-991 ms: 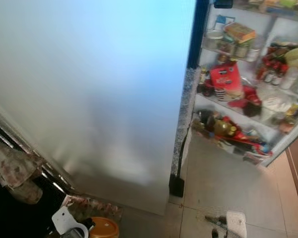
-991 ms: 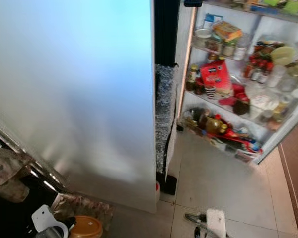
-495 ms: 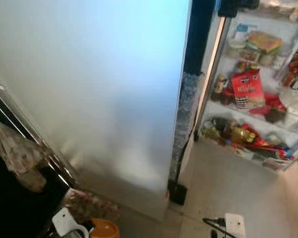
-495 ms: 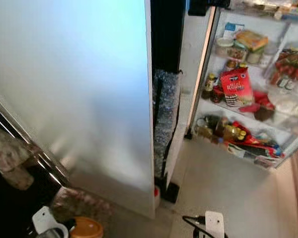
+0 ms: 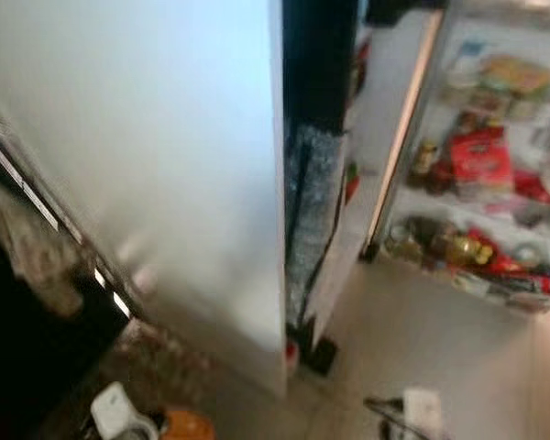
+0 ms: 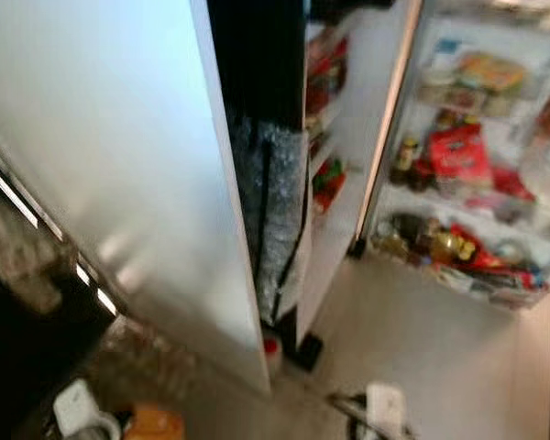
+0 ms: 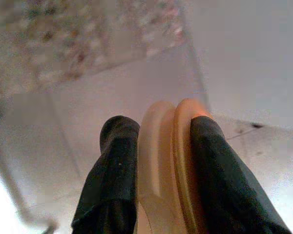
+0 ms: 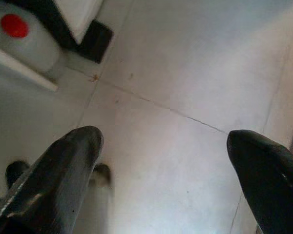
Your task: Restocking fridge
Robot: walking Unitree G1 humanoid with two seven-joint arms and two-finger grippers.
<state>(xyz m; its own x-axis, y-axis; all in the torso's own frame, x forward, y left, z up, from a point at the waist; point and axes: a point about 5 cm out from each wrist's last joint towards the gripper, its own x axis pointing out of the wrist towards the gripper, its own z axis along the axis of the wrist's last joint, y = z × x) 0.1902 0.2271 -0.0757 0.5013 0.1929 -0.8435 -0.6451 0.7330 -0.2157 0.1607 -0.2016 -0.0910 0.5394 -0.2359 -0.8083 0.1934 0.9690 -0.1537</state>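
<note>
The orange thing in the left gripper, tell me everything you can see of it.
The orange thing is clamped between the left gripper's two black fingers. It looks like a smooth plastic disc or lid seen edge-on, pale cream on one side with a deeper orange rim on the other. In the left eye view it shows as a round orange shape low by the robot, above the tiled floor. What it belongs to cannot be told.

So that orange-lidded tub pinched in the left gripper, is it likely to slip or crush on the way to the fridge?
The left gripper pinches the tub across its lid and base, with the fingers well over it, though it could twist. The surface looks like smooth plastic, probably slippery. The rim shows no buckling, so it seems fairly stiff. The right gripper hangs open over the floor.
</note>
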